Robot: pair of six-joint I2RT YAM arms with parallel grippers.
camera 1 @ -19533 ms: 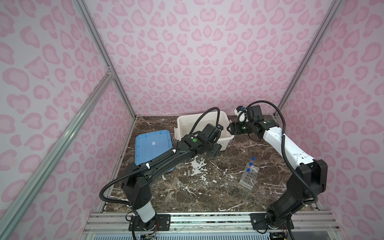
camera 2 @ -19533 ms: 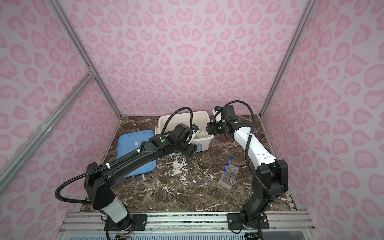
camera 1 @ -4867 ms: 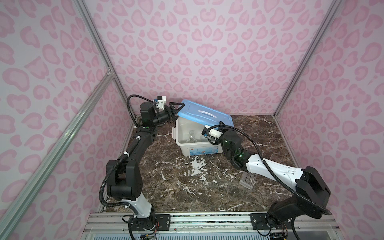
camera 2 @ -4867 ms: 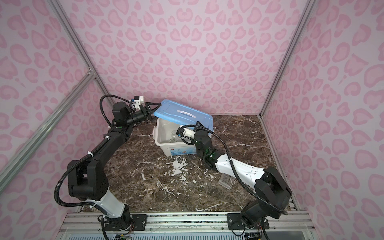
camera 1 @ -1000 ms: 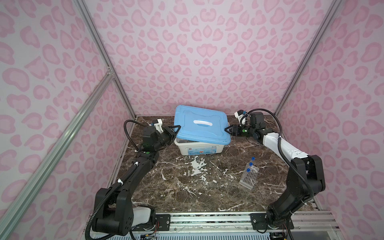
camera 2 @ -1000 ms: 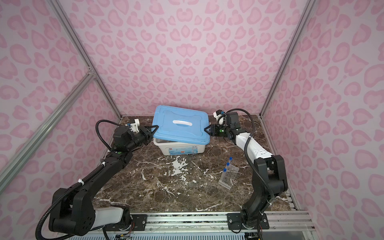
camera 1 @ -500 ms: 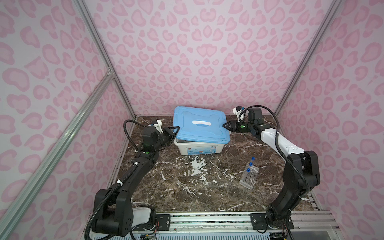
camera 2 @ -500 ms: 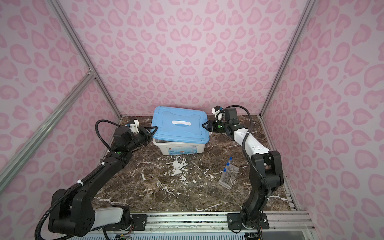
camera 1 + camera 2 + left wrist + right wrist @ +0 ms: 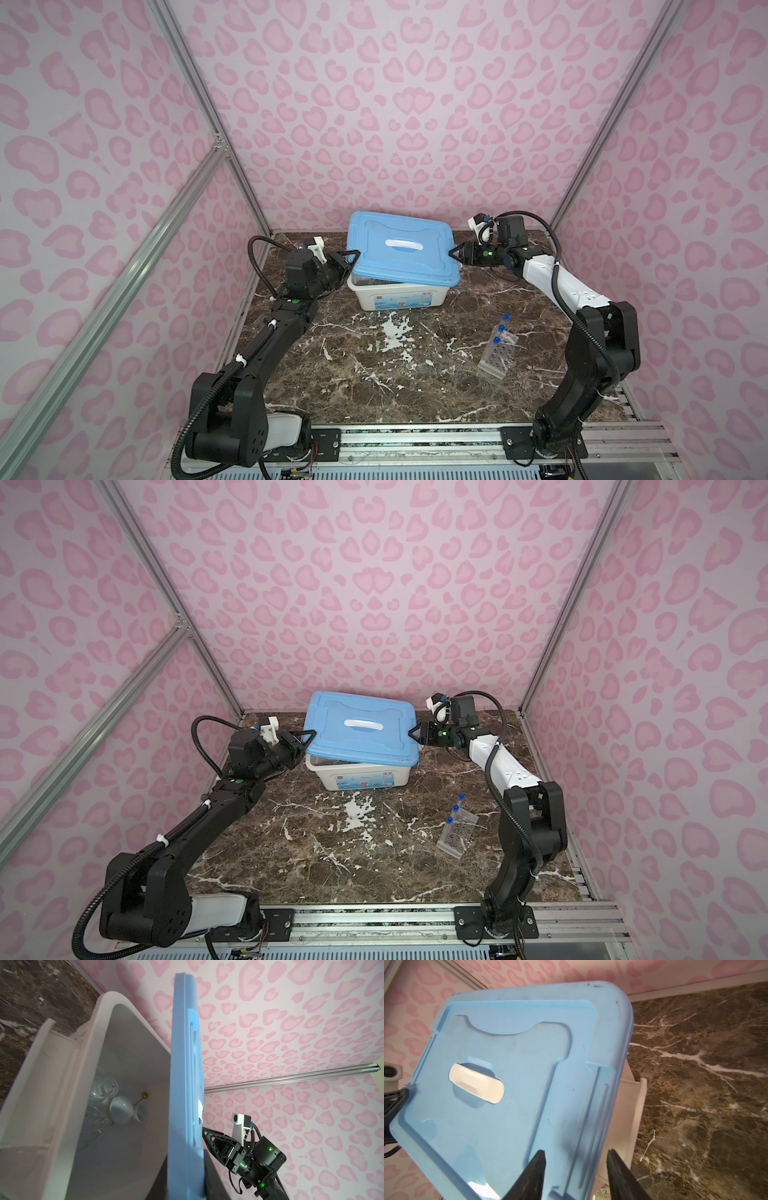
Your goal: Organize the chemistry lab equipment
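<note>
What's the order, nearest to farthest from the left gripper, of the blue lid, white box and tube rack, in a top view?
1. Blue lid: corner in the left gripper.
2. White box: right beside it, under the lid.
3. Tube rack: far over, front right.

A: You're looking into a robot test booth, not a home or a shop. Pink heart-spotted wall panels [image 9: 395, 104] close it in on three sides, framed by bare aluminium posts [image 9: 198, 99].

B: Look at what you work on, too: a dark brown marble-patterned desk [image 9: 374, 374]. A grooved aluminium rail [image 9: 415, 436] along its front carries the left black-and-white robot arm [image 9: 266, 345] and the right black-and-white robot arm [image 9: 557, 282].

A: Your props are lab kit. A clear perforated plastic tube rack [image 9: 498, 353] holds clear blue-capped test tubes [image 9: 501, 328]. It stands well apart from a large white plastic storage box [image 9: 395, 297], which has a flat blue rectangular lid [image 9: 374, 262] over it.

B: In the left wrist view, you'll spot small clear glass flasks [image 9: 104, 1088] and a little white ceramic dish [image 9: 121, 1109] inside that box.
</note>
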